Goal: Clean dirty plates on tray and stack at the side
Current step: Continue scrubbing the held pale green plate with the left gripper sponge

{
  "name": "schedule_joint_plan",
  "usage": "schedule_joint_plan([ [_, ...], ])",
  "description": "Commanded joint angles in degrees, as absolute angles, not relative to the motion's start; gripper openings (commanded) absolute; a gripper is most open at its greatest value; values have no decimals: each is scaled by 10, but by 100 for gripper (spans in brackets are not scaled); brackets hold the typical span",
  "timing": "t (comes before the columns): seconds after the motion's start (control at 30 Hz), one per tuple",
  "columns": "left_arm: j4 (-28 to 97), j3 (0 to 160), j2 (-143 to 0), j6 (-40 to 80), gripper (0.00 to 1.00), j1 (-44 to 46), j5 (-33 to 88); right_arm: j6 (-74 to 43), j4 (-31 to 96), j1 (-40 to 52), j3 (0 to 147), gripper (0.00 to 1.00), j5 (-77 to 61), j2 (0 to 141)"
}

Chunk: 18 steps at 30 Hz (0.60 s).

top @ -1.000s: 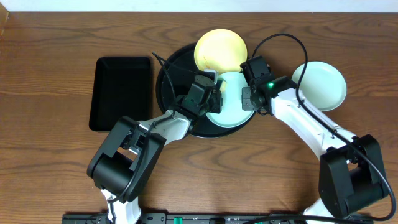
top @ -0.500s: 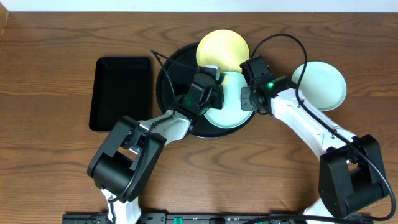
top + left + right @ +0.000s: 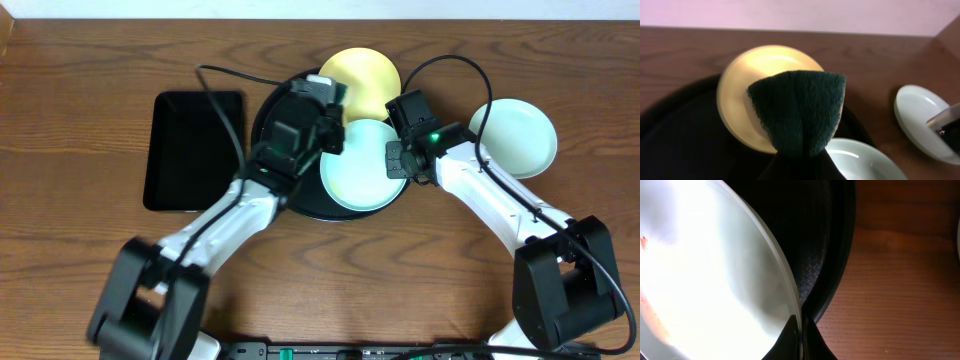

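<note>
Green sponge (image 3: 800, 110) pinched in left gripper (image 3: 320, 100), poised over yellow plate (image 3: 735, 85), probably for wiping. Right gripper (image 3: 801, 332) nips rim of smeared blue-green plate (image 3: 715, 270), holding it above tray (image 3: 837, 240). Third plate (image 3: 515, 135) sits on table (image 3: 80, 250), beside tray.

Small rectangular black tray (image 3: 195, 150), flat on brown wood-grain surface (image 3: 70, 250). Right of that tray and farther back, dark green scouring pad (image 3: 797, 112), bent into a curve.
</note>
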<state>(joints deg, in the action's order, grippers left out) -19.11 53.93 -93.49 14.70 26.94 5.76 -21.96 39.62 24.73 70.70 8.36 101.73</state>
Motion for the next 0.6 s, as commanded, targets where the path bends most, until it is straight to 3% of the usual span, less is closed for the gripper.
schedule_joint_plan([
  [0.0,-146,542,-895,136,8,256,59,-209,398,261,704,1,77,1023],
  [0.57,239,604,-884,182,7,233,361,-209,396,261,704,1,77,1023],
])
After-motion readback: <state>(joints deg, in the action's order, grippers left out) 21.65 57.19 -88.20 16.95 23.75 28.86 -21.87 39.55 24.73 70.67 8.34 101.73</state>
